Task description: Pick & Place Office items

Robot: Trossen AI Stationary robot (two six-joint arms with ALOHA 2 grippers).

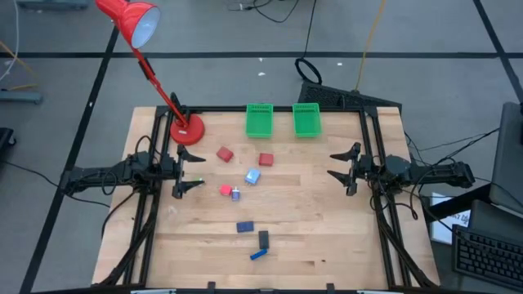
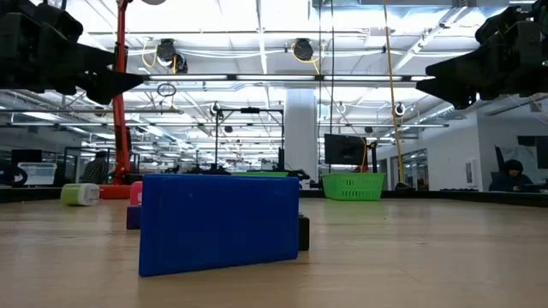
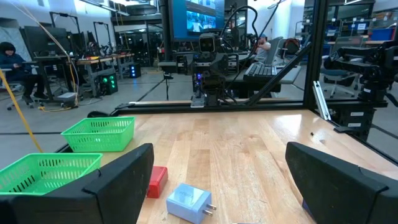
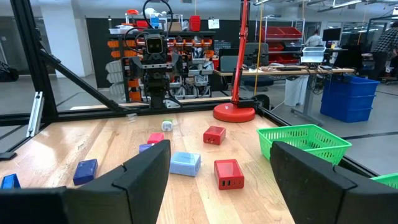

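Note:
The office items lie scattered on the wooden table between both arms: two red blocks [image 1: 225, 153] [image 1: 265, 160], a pale blue cube [image 1: 252, 176], a small pink bit [image 1: 226, 190] with a blue bit [image 1: 236, 194] beside it, a dark blue oblong [image 1: 244, 227], a black oblong [image 1: 264, 238] and a blue oblong [image 1: 258, 255]. My left gripper [image 1: 196, 172] hovers open at the table's left side, its fingers pointing at the items. My right gripper [image 1: 332, 166] hovers open at the right side, facing them. In the left wrist view the pale blue cube [image 3: 188, 202] and a red block [image 3: 157, 180] lie just ahead.
Two green mesh baskets [image 1: 259, 120] [image 1: 306, 120] stand at the table's far edge. A red desk lamp's base [image 1: 187, 129] sits at the far left. A black frame rail runs along each side. Bare wood lies near the right and near edges.

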